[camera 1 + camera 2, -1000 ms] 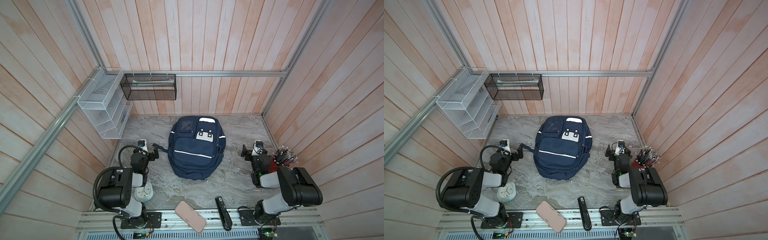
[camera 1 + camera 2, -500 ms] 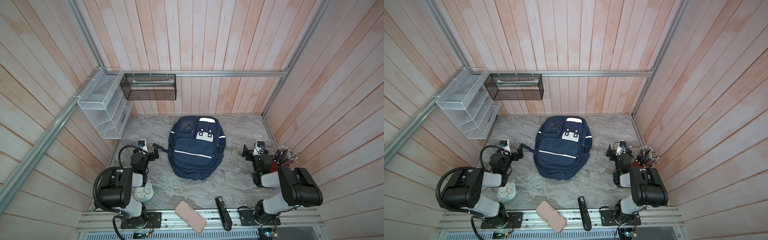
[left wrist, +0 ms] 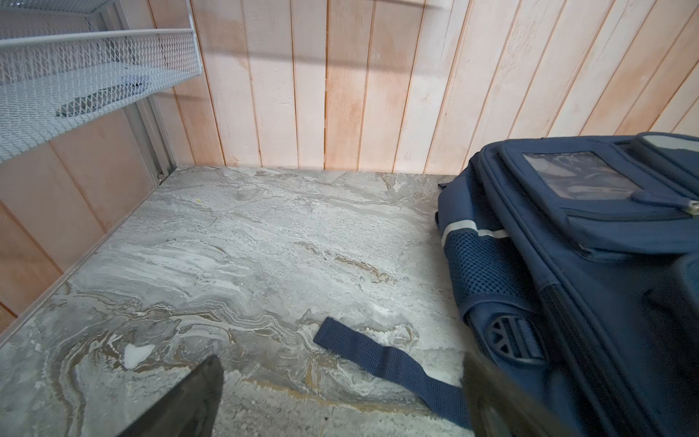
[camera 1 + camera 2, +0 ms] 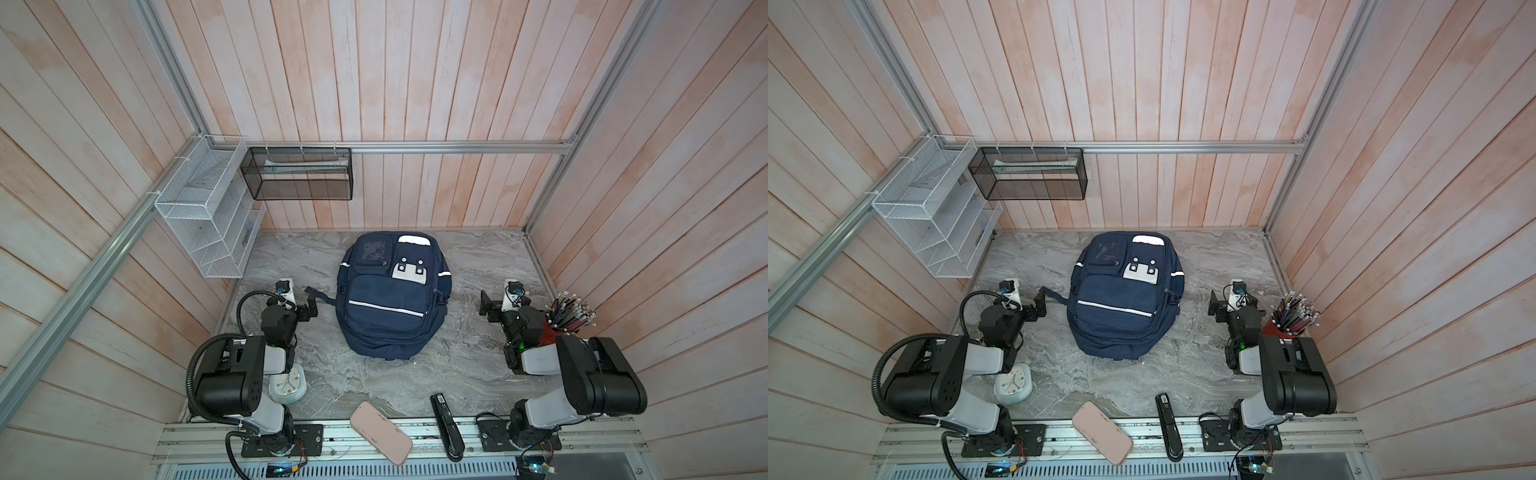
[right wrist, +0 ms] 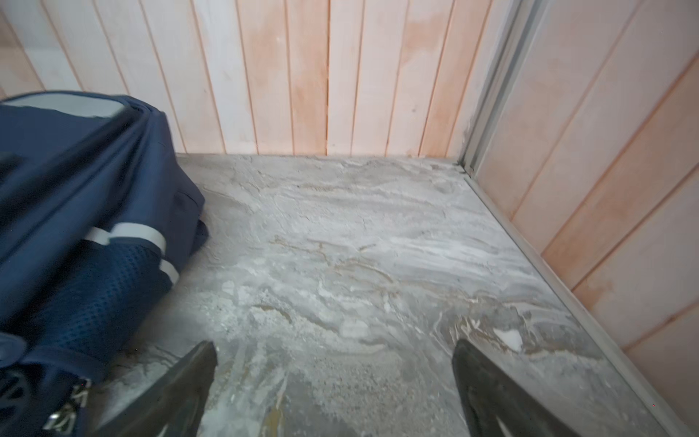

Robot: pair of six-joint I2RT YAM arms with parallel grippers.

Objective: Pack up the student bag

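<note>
Left arm [image 4: 232, 376], right arm [image 4: 590, 376]: black joint housings, pale grey links. Corrugated black hose [image 4: 190, 380] on left. Dark wedge-shaped fingers [image 5: 177, 393].

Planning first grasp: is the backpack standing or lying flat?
Lying flat. The student bag rests on the marbled table, front pockets and reflective stripe facing up in both top views.

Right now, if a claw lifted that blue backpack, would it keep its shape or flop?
Probably flop: the student bag is soft fabric lying slumped on the tabletop. Its creased, sunken side hints at little inside, so perhaps light. Its loose strap would likely dangle or drag.
</note>
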